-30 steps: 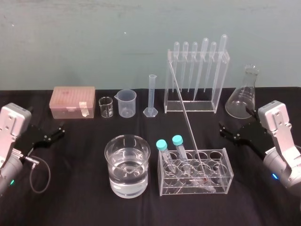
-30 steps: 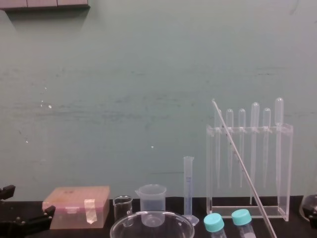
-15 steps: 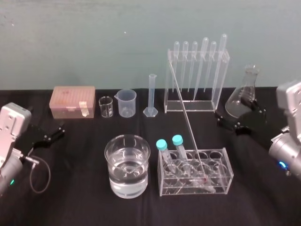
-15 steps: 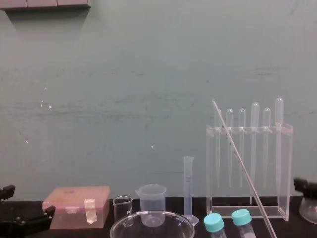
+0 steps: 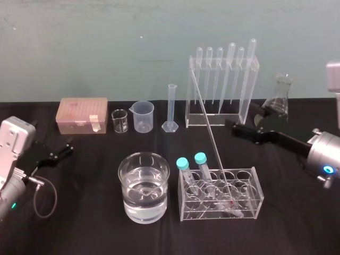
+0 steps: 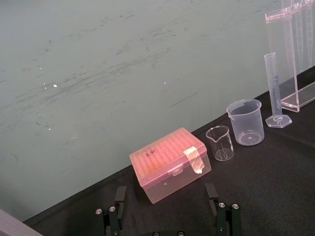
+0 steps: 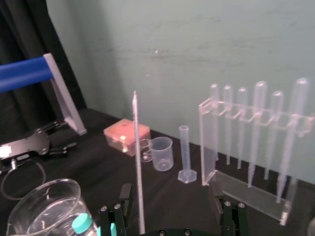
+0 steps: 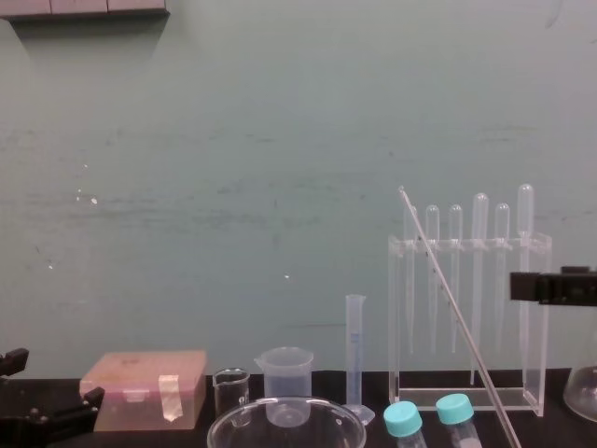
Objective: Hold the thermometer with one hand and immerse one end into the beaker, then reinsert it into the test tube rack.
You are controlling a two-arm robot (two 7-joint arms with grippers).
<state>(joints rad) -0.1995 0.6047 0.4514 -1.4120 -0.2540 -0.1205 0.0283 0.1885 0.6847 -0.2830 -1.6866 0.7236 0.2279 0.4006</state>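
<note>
Right gripper (image 7: 171,199) now nearer thermometer (image 5: 211,138), jaws apart, flask (image 5: 277,99) beside.

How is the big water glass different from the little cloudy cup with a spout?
The beaker is wider and clear; the plastic cup is smaller and cloudy. The beaker holds water; the plastic cup looks empty. The beaker stands in front; the plastic cup in the back row. Both stand upright, open on top.
</note>
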